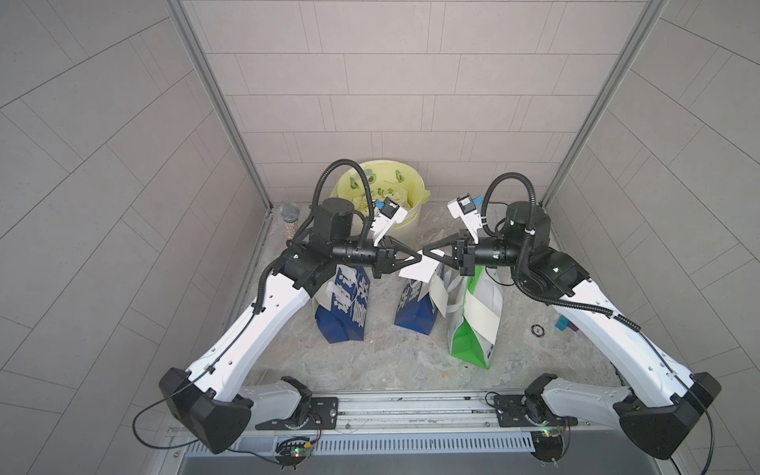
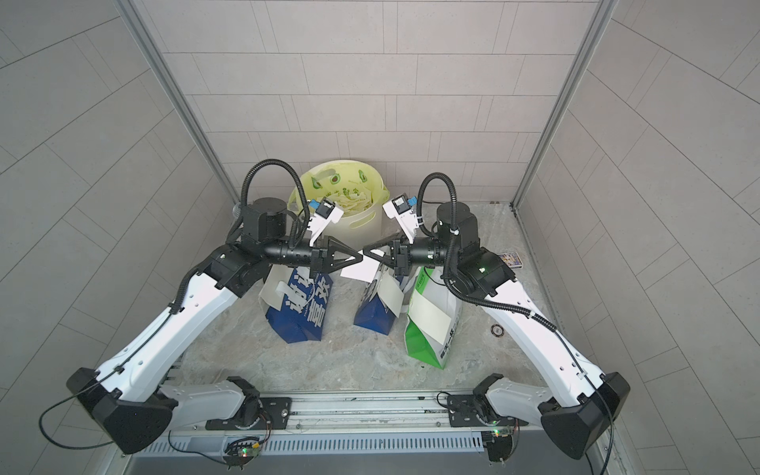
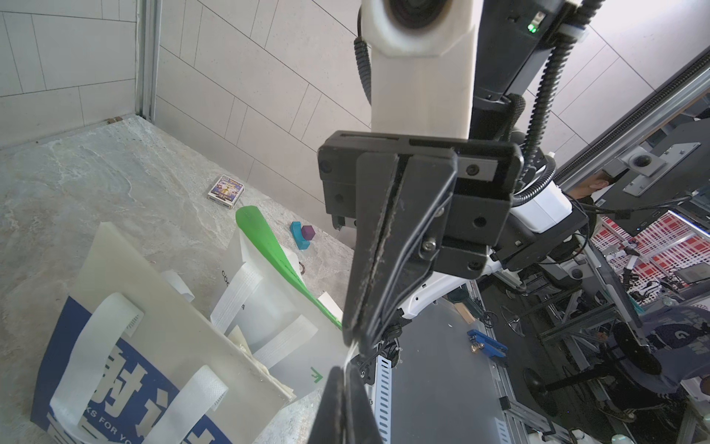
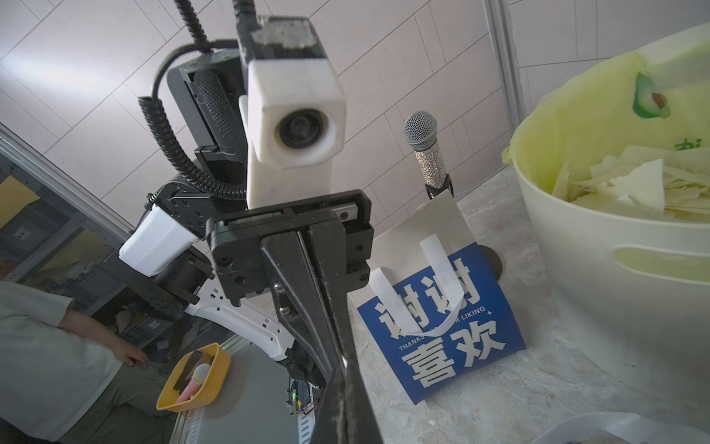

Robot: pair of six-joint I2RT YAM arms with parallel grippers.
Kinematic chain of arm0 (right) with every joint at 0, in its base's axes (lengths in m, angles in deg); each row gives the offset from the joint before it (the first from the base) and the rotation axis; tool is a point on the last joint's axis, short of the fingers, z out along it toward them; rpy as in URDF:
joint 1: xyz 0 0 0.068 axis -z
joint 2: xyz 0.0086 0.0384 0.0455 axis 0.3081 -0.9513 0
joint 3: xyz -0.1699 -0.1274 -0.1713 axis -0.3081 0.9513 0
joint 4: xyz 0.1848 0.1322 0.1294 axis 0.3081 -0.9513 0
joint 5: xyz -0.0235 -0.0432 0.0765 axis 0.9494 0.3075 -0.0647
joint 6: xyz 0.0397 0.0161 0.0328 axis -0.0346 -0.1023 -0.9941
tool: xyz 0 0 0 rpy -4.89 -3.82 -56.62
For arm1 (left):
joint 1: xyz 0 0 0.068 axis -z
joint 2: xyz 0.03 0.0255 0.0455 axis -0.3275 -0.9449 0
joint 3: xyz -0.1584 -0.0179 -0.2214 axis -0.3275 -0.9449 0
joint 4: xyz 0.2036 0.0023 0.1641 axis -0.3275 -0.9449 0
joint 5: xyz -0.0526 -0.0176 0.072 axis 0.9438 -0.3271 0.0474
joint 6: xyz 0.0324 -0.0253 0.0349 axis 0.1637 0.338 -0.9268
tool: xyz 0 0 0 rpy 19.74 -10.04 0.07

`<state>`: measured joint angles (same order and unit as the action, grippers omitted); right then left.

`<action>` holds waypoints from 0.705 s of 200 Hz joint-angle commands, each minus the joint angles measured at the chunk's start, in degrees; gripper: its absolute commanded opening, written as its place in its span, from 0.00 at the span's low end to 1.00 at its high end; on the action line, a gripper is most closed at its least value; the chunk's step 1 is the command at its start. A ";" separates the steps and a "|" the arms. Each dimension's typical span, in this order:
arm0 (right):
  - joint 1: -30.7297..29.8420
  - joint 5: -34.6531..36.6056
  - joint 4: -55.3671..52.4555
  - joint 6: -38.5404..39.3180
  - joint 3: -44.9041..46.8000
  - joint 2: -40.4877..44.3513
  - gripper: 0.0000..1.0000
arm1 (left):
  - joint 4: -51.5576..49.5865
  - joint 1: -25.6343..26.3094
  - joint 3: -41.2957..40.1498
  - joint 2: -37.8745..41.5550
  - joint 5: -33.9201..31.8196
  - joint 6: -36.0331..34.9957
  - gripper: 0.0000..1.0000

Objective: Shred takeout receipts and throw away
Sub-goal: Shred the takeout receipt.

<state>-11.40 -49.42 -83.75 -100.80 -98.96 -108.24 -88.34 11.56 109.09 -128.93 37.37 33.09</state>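
White receipt (image 1: 417, 270) hangs mid-bench over the bags; you get it in both top views (image 2: 358, 271). The left gripper (image 1: 418, 258) and right gripper (image 1: 426, 252) meet tip to tip on its upper edge. Both are clenched on it, jaws fully together. The receipt sits just above the middle blue bag (image 1: 411, 320), with the green bag (image 1: 469, 349) beside it. The cream bin (image 1: 407, 226) stands behind, with paper shreds (image 1: 405, 199) inside.

Left wrist: your left gripper (image 3: 341, 384) is pinched tight and the right gripper (image 3: 355, 330) faces it, also pinched. A thin white receipt edge (image 3: 349, 355) shows between the two tips.

Right wrist: the right gripper (image 4: 344, 384) is clamped and the left gripper (image 4: 333, 351) is clamped against it. You cannot make out the receipt clearly here. The bin (image 4: 614, 307) with its shreds (image 4: 634, 184) is close by.
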 commanded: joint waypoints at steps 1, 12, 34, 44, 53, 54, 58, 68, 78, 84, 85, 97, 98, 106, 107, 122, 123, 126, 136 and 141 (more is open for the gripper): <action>-0.02 1.33 -0.46 3.25 -0.56 1.53 0.00 | 2.83 0.17 -1.43 2.32 -0.05 0.72 0.09; -0.06 1.05 -0.64 3.32 -0.81 1.28 0.00 | 3.54 0.17 -2.22 2.89 -0.22 1.40 0.14; -0.06 0.73 -0.73 3.33 -1.16 0.73 0.00 | 6.49 0.17 -3.75 3.71 -0.30 3.80 0.23; -0.10 0.62 -0.73 3.20 -1.35 0.58 0.00 | 8.23 0.17 -4.41 3.97 -0.21 5.10 0.27; -0.05 0.47 -0.75 3.21 -1.44 0.47 0.00 | 9.66 0.22 -4.87 4.06 -0.11 6.17 0.31; -0.07 0.49 -0.74 3.22 -1.45 0.42 0.00 | 9.81 0.15 -4.85 4.03 -0.07 6.28 0.31; -0.09 0.44 -0.73 3.14 -1.53 0.39 0.00 | 10.35 0.18 -5.03 4.03 0.01 6.53 0.33; -0.07 0.25 -0.75 3.08 -1.55 0.31 0.00 | 11.19 0.17 -5.24 4.05 0.10 7.10 0.34; -0.02 0.06 -0.77 3.06 -1.55 0.21 0.00 | 11.71 0.13 -5.30 3.85 0.21 7.42 0.34; -0.10 0.07 -0.73 3.06 -1.55 0.20 0.00 | 12.03 0.15 -5.27 3.78 0.25 7.60 0.34; -0.10 0.07 -0.73 3.06 -1.55 0.20 0.00 | 12.05 0.16 -5.27 3.76 0.24 7.65 0.34; -0.07 0.07 -0.77 3.06 -1.55 0.21 0.00 | 12.63 0.17 -5.32 3.57 0.58 8.15 0.30; -0.09 0.07 -0.75 3.06 -1.55 0.20 0.00 | 12.70 0.17 -5.29 3.57 0.58 8.15 0.29; -0.06 0.14 -0.73 3.06 -1.50 0.16 0.00 | 13.01 0.16 -5.28 3.46 0.75 8.39 0.24; -0.08 0.11 -0.73 3.06 -1.48 0.18 0.00 | 13.07 0.17 -5.27 3.42 0.76 8.40 0.24; -0.05 0.15 -0.81 3.02 -1.43 0.29 0.00 | 13.57 0.17 -5.48 3.40 0.87 8.71 0.14; -0.03 0.16 -0.81 3.04 -1.40 0.29 0.00 | 13.61 0.17 -5.46 3.40 0.86 8.74 0.14; -0.05 0.08 -0.81 3.06 -1.34 0.40 0.00 | 13.70 0.17 -5.55 3.39 0.86 8.85 0.12; -0.05 0.24 -0.75 3.01 -1.33 0.38 0.00 | 13.71 0.17 -5.59 3.44 0.85 8.85 0.07; -0.10 0.23 -0.73 2.99 -1.29 0.38 0.00 | 13.66 0.17 -5.69 3.41 0.85 8.93 0.05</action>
<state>-11.40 -48.68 -84.89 -98.88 -99.20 -108.26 -77.68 11.56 104.02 -126.09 37.15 41.68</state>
